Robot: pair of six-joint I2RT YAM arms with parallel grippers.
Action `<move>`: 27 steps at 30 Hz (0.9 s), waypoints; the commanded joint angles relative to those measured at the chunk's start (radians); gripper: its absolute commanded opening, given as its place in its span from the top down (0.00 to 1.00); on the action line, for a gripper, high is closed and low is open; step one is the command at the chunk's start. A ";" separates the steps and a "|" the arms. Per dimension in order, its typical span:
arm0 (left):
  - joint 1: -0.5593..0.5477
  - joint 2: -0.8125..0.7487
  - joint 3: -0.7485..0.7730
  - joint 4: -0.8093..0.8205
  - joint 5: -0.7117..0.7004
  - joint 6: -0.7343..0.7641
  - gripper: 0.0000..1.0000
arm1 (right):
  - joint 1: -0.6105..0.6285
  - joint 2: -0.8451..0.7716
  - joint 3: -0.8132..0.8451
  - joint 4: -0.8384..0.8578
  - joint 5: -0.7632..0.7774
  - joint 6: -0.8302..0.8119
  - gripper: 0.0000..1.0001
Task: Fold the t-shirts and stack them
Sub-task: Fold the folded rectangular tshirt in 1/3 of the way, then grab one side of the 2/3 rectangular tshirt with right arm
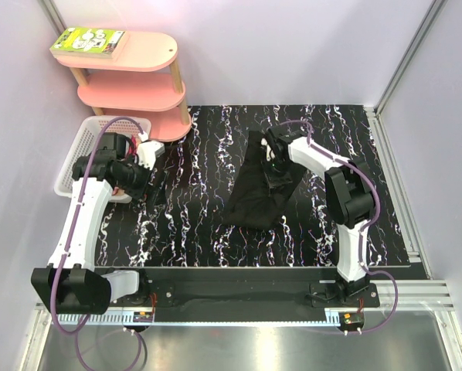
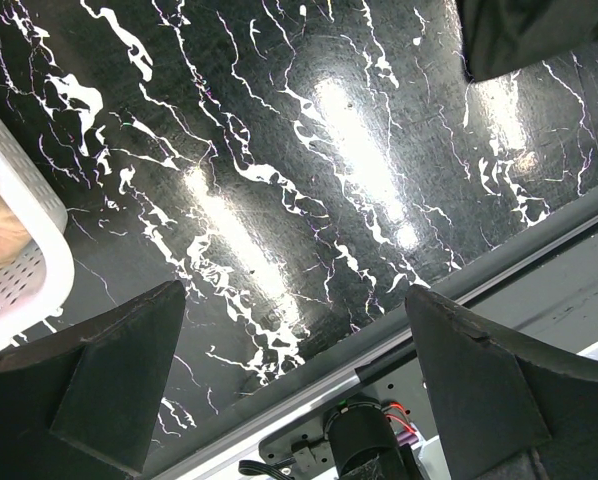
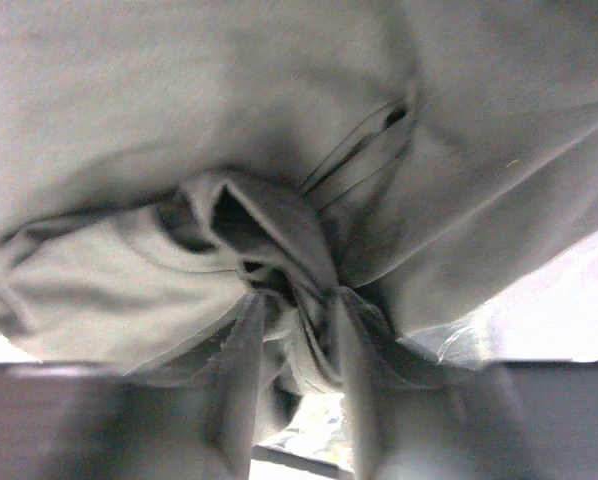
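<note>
A black t-shirt (image 1: 254, 197) lies rumpled on the marbled black table, right of centre. My right gripper (image 1: 273, 166) is down on its upper part. In the right wrist view the cloth (image 3: 179, 120) fills the frame and bunches to a knot between the fingers of the right gripper (image 3: 299, 310), which is shut on it. My left gripper (image 1: 155, 189) hovers at the table's left side by the basket, and its jaws (image 2: 297, 300) are wide open and hold nothing. A corner of the black t-shirt (image 2: 529, 35) shows far off in the left wrist view.
A white lattice basket (image 1: 76, 154) stands at the table's left edge, seen close beside the left gripper as a white wall (image 2: 19, 250) with something pale pink inside. A pink tiered shelf (image 1: 130, 93) with a green book (image 1: 88, 40) stands behind it. A metal rail (image 2: 479, 290) runs along the near edge.
</note>
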 commanded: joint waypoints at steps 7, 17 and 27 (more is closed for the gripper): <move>0.006 -0.019 0.017 0.004 -0.002 0.030 0.02 | -0.003 0.017 0.145 -0.084 0.139 0.002 0.00; 0.006 -0.026 0.014 0.000 0.007 0.027 0.02 | 0.234 -0.268 0.215 -0.189 0.481 0.039 0.00; 0.006 -0.051 -0.001 -0.002 0.004 0.016 0.02 | 0.707 -0.161 -0.003 -0.264 0.763 0.151 0.00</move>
